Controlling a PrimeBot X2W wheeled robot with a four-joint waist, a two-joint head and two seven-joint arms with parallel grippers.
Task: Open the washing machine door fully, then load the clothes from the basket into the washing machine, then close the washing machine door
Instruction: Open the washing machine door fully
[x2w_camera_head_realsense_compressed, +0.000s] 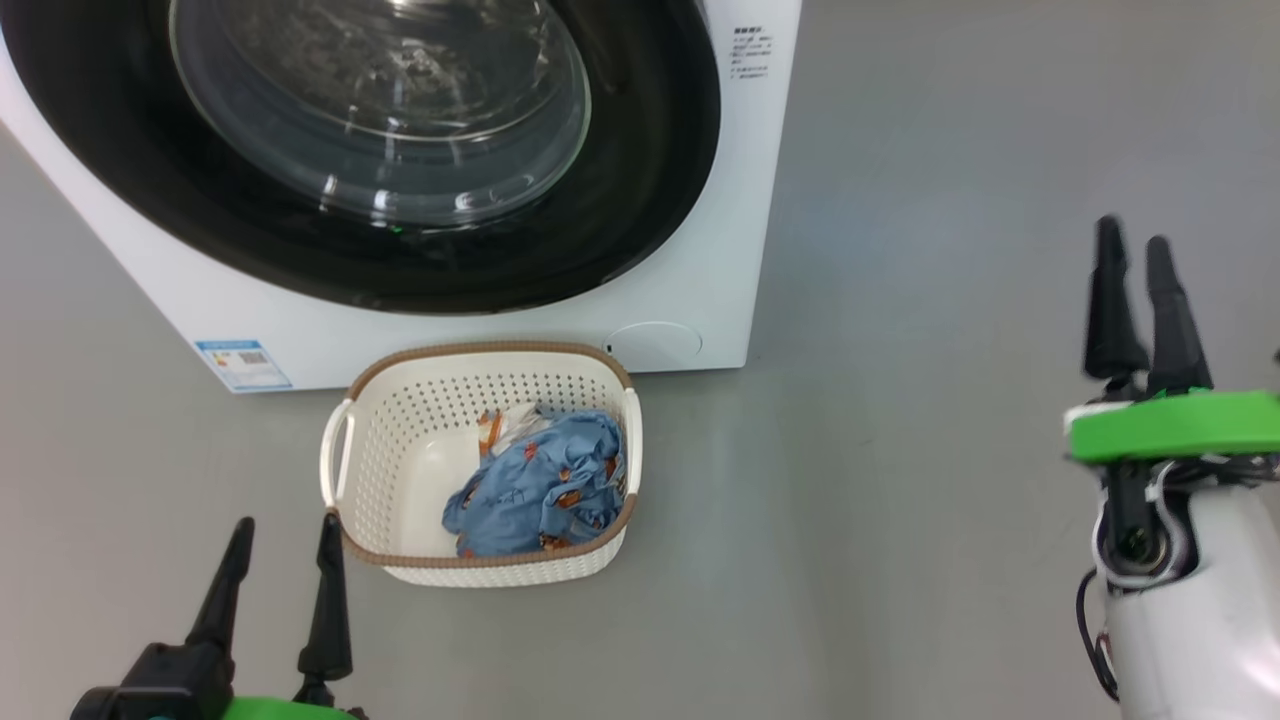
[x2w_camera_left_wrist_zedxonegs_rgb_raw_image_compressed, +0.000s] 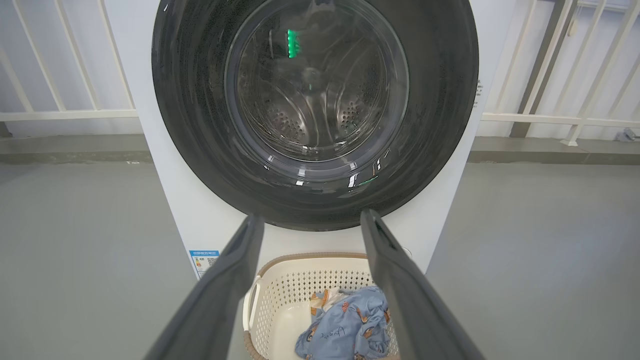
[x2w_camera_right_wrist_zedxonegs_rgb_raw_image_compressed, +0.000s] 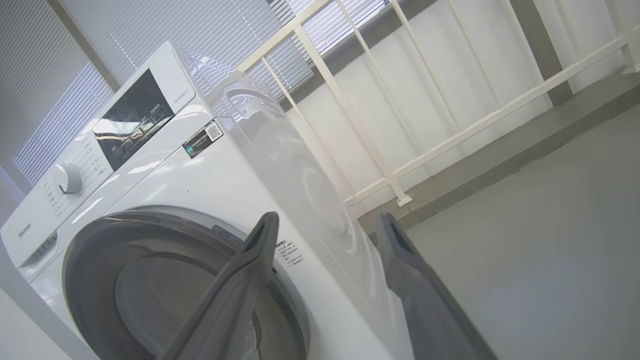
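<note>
My left pincer (x2w_camera_head_realsense_compressed: 287, 520) stood with its two dark fingers spread wide and nothing between them, low over the grey floor (x2w_camera_head_realsense_compressed: 900, 450). Just beside it, ahead and to its right, sat the cream basket (x2w_camera_head_realsense_compressed: 490, 350). The blue clothes (x2w_camera_head_realsense_compressed: 540, 490) lay heaped in the side of the basket farther from that pincer.

Beyond the basket, straight ahead of the left pincer, stood the white washing machine (x2w_camera_head_realsense_compressed: 735, 250). Its round door (x2w_camera_head_realsense_compressed: 380, 110) was shut flat against the front, with the steel drum showing through the glass.

My right pincer (x2w_camera_head_realsense_compressed: 1132, 232) was also spread wide and empty. It hung well off to the right of the machine, whose front corner lay ahead and to that pincer's left. Neither pincer touched anything.

I judged that the first step, opening the door, had not begun. I could not tell where the door's handle or catch lay, so finding that edge seemed the first need.

The black rim looked glossy and likely to slip. I judged it better to hook a finger behind the rim than to pinch the bulging glass. The pull should follow the door's own arc rather than run straight back.

The basket stood close under the door, so my arm would need to pass above its rim. I judged the door should swing fully clear, to leave room for loading.
</note>
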